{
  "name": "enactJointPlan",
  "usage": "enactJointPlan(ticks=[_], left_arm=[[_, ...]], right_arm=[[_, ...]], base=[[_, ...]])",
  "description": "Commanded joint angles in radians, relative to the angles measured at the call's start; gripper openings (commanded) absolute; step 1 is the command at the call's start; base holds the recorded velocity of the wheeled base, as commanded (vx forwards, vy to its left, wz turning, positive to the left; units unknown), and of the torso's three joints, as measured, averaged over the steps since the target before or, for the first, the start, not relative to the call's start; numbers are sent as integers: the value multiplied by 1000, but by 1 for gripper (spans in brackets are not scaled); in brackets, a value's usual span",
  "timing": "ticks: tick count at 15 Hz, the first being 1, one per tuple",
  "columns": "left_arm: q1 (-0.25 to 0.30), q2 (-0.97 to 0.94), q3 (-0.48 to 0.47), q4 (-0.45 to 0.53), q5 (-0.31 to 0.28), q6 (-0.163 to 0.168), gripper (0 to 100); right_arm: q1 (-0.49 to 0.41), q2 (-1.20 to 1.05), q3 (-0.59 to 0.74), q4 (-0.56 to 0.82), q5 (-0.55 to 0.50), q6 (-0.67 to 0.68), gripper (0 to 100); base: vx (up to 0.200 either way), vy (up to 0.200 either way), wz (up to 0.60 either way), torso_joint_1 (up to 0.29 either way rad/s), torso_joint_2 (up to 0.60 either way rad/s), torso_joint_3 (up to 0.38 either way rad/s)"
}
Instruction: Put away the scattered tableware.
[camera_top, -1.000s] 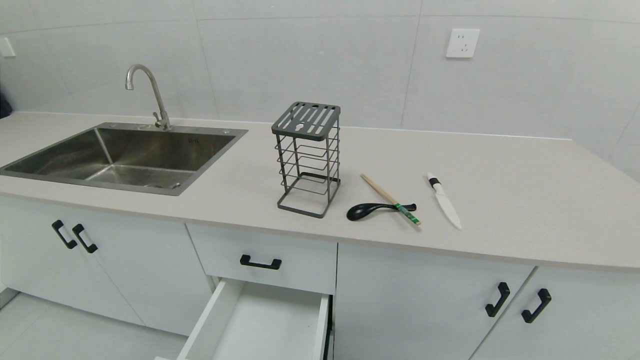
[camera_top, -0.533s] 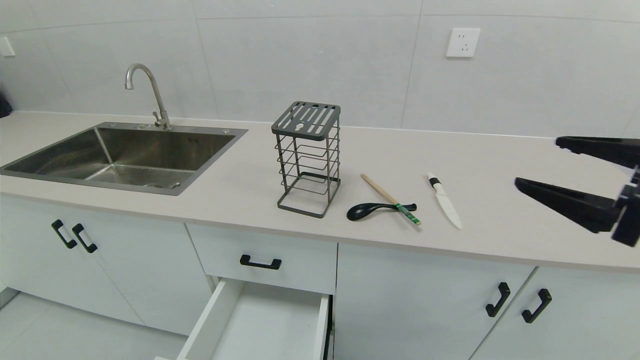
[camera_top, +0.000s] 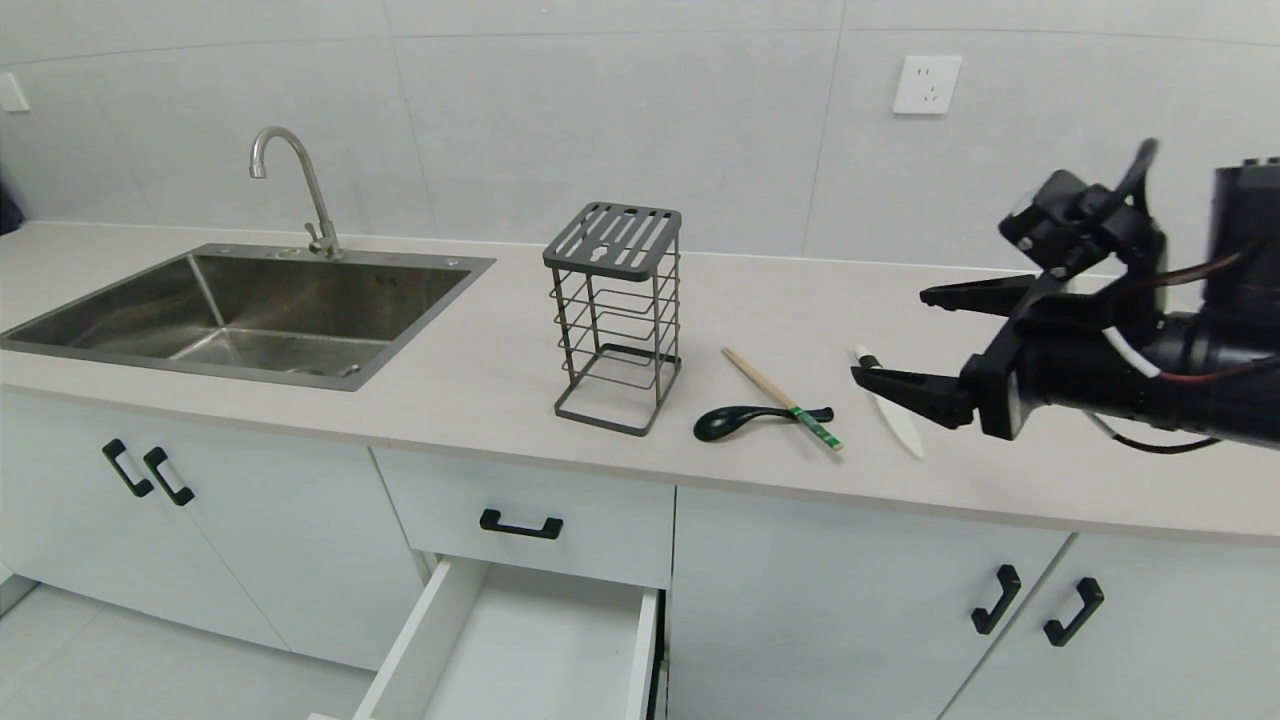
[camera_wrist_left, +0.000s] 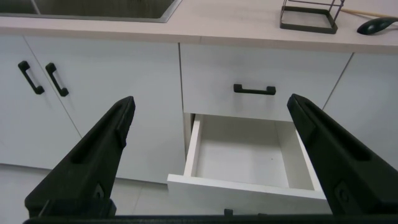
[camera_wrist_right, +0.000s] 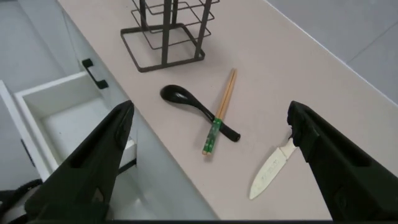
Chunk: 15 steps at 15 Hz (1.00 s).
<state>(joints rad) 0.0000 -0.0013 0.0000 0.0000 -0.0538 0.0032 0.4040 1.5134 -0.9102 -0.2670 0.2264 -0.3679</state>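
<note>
Now the right gripper (camera_top: 890, 335), jaws spread wide, hovers over the white knife (camera_top: 903, 432) lying on the counter (camera_top: 480, 350).

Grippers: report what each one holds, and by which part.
Nothing is held. The right gripper is open near the white knife, not touching it. The left gripper is open, facing the pulled-out drawer.

Sink (camera_top: 300, 290) with faucet (camera_top: 313, 195); wall socket (camera_top: 926, 86); open drawer (camera_top: 520, 650); possibly a wall switch (camera_top: 13, 93)
</note>
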Motion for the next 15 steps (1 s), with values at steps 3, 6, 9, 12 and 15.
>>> enactJointPlan(ticks=[3,6,9,12,15], left_arm=[[0,1,0,0,0,0,100],[0,1,0,0,0,0,100],[0,1,0,0,0,0,100],[0,1,0,0,0,0,100],[0,1,0,0,0,0,100]], right_arm=[[-24,192,-61,-3,-71,24,100],[-27,241,-70,8,-180,199,100],[-2,271,-104,89,-197,270,100],[2,281,-110,154,-214,293,100],[4,320,-118,146,-219,294,100]], base=[[0,0,0,0,0,0],[0,0,0,0,0,0],[0,0,0,0,0,0],[0,0,0,0,0,0],[0,0,0,0,0,0]])
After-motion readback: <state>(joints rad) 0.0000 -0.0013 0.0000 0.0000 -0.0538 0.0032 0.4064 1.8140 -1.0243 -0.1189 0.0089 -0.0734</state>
